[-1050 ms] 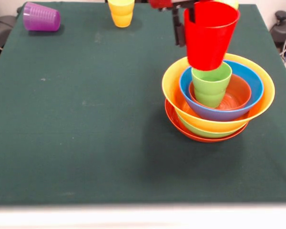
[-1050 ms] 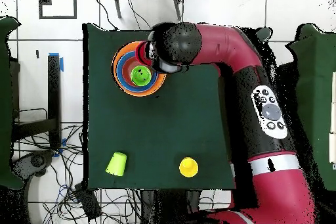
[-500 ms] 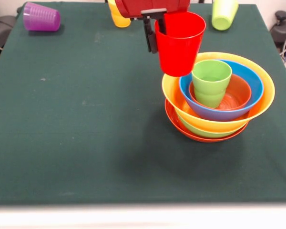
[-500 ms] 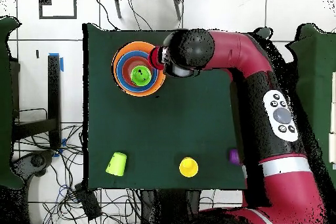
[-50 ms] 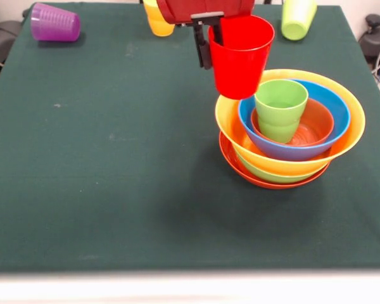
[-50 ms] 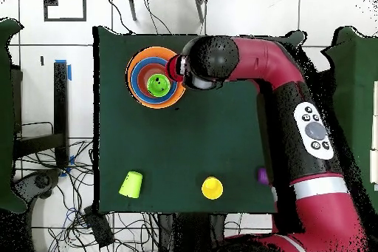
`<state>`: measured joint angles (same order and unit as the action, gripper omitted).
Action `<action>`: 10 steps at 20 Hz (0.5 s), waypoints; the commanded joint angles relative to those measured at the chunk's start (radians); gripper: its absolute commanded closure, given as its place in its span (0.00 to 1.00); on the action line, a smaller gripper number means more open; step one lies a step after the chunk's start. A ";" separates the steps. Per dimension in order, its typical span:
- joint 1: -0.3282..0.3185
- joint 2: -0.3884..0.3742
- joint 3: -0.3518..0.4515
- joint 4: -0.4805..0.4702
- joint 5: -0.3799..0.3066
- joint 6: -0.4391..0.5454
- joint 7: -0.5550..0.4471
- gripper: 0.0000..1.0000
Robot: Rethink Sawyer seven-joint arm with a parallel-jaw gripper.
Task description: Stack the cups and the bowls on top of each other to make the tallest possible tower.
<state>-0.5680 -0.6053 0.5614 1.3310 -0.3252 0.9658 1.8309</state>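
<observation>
— So, where do you stand? Left to right: purple cup (image 5: 55, 22) on its side, yellow cup (image 5: 159, 21), then your gripper (image 5: 214, 39), jaws clamped on the red cup (image 5: 240, 56).

— Hovering just left of the tower (image 5: 290, 130). Next, centre it over the green cup (image 5: 280, 109), then lower.

A: What can't you make out?

B: The gripper (image 5: 214, 38): one dark finger shows outside the red cup (image 5: 240, 56), the other is hidden.

A: And the cups along the tabletop's (image 5: 114, 158) far edge?

B: The yellow cup (image 5: 157, 22) is cut off by the picture's top and half covered by the arm. The light green cup (image 5: 297, 18) is cropped too.

A: The bowls?

B: The green bowl (image 5: 266, 172) shows only a sliver.
</observation>
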 commanded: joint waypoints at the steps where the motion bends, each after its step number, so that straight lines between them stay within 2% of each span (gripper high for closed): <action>1: 0.024 -0.015 0.019 0.122 -0.045 0.041 -0.149 1.00; 10: 0.030 -0.006 0.010 0.173 -0.060 -0.016 -0.112 1.00</action>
<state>-0.5637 -0.6141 0.5614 1.4047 -0.3274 0.9656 1.8309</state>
